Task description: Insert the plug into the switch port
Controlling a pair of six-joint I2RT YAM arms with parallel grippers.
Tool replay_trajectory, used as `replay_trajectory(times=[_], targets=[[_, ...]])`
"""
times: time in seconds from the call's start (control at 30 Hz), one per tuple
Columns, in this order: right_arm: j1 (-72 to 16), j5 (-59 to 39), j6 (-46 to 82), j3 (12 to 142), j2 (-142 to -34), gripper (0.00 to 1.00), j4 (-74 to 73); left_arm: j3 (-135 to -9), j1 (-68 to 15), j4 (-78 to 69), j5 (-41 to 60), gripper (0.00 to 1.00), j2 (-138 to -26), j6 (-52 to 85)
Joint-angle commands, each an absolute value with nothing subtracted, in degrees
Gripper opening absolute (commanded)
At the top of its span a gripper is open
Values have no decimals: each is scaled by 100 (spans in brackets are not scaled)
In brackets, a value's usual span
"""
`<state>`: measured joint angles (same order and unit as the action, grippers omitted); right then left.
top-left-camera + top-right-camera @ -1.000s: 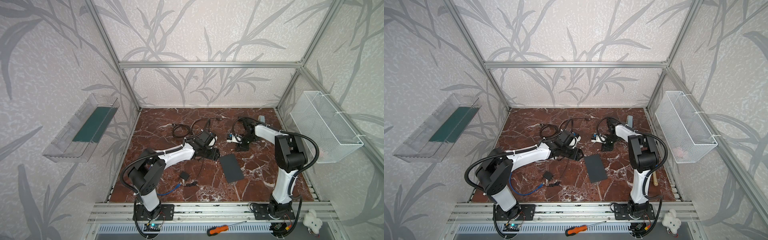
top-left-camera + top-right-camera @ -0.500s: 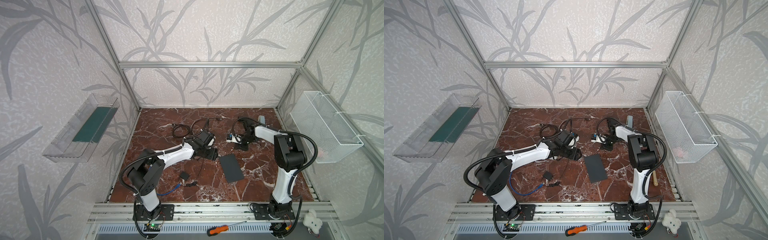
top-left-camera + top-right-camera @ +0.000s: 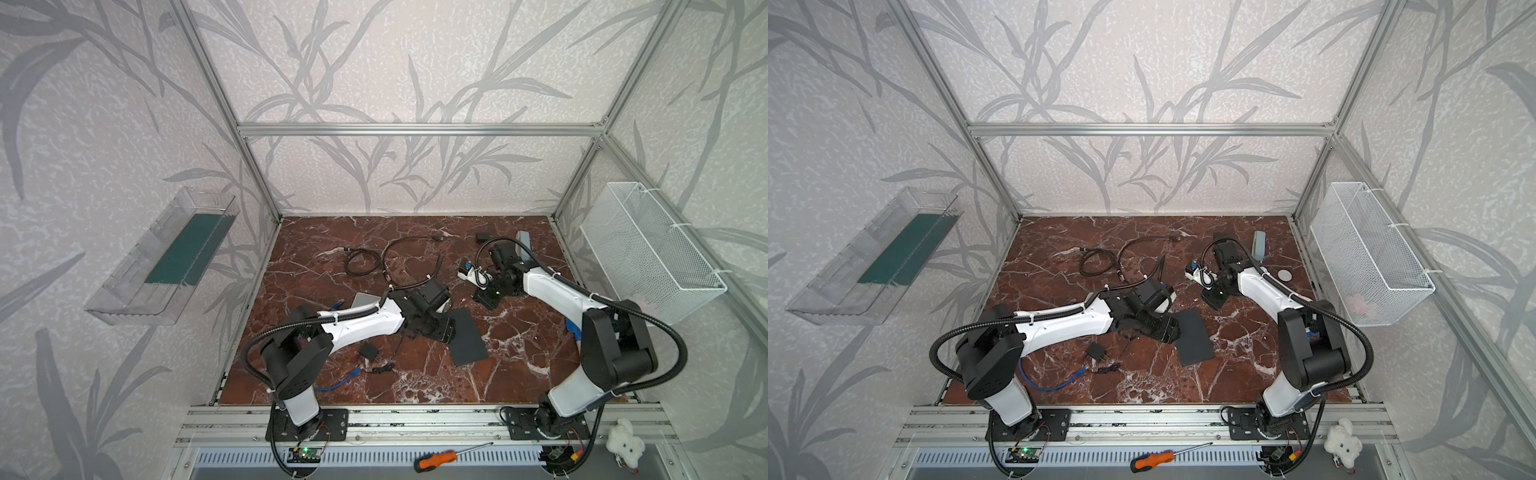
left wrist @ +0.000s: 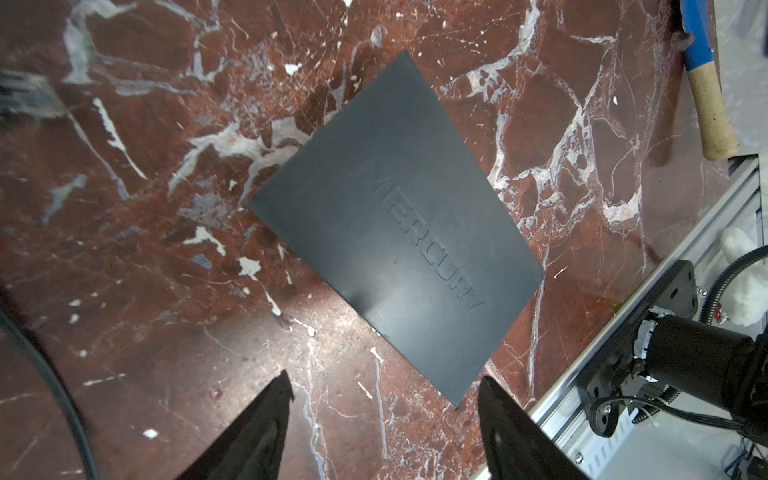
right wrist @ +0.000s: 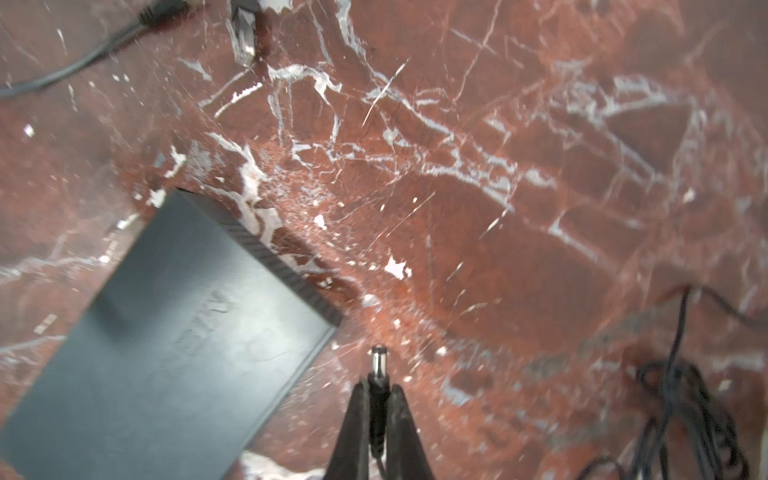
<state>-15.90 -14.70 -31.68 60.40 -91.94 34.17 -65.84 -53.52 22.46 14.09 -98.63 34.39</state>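
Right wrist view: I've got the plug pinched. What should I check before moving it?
1. Plug held: ok, right gripper is shut on it, metal tip protruding.
2. Switch port located: cannot tell, no socket shows in any view.
3. Cord slack: ok, thin cord lies in loose loops.
4. Left gripper free: ok, open and empty.
5. Dark grey slab clear of plug: ok, beside it, not touching.

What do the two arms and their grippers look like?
The left arm and right arm have white shells between black joints, each with a black ribbed hose. The left gripper and right gripper have black, pointed fingers.
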Motion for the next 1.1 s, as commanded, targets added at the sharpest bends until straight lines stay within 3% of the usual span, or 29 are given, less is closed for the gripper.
replay_trajectory(times=[0.0,0.3,0.6,1.07], targets=[[-1573,-937,-1925,5753,-9111,4,4011,-6494,-5420,2163,1051,72,-9937,4189],[-1731,-1194,-1052,5747,-8927,2,4622,-6085,-5753,1211,1074,70,-10014,5014],[-1756,-1311,-1240,6155,-9691,2,5139,-5845,-5840,404,1092,69,-10275,5454],[-1863,-3040,-1287,6193,-10076,2,4978,-6442,-5360,176,1475,68,-10729,5369]])
